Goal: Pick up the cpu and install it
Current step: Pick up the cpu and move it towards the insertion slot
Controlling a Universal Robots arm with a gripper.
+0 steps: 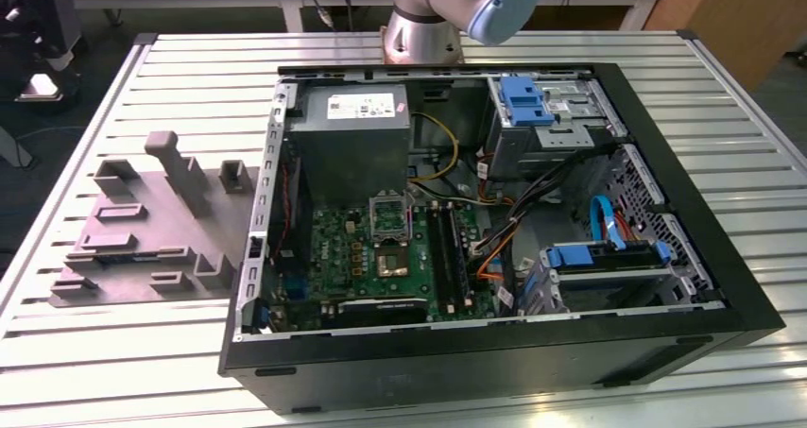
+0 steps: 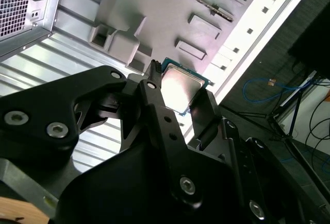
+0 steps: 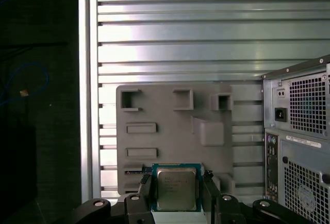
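Gripper [image 3: 176, 189] fingers pinch the cpu [image 3: 176, 183] by opposite edges, above the grey tray [image 3: 170, 110] near the table [image 3: 180, 28] edge.

A table [image 1: 151, 352] of pale metal slats, with dark grooves between them, carries two things side by side. Toward the exterior view's left a grey-purple plastic tray [image 1: 139, 230] with raised blocks and square pockets lies flat on the slats (near the table's edge). Just beside it, toward the exterior view's right, a black computer case [image 1: 505, 352] rests on its side with its open face up. In the first wrist view only a narrow strip of slats shows between tray and case.
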